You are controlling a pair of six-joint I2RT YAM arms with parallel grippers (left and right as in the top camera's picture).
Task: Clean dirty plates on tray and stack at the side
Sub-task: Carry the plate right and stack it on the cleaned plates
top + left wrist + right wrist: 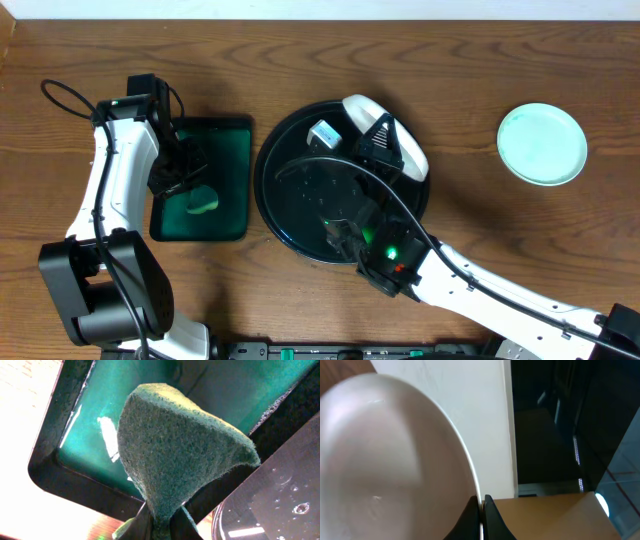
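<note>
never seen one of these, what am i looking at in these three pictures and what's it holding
Two robot arms work at a wooden table. One picture looks down from above; the other two come from cameras on each wrist. The left gripper is shut on a green sponge over a small green tray. The right gripper pinches the rim of a white plate, tilted up above a big round black tray. A pale green plate lies alone on the right.
</note>
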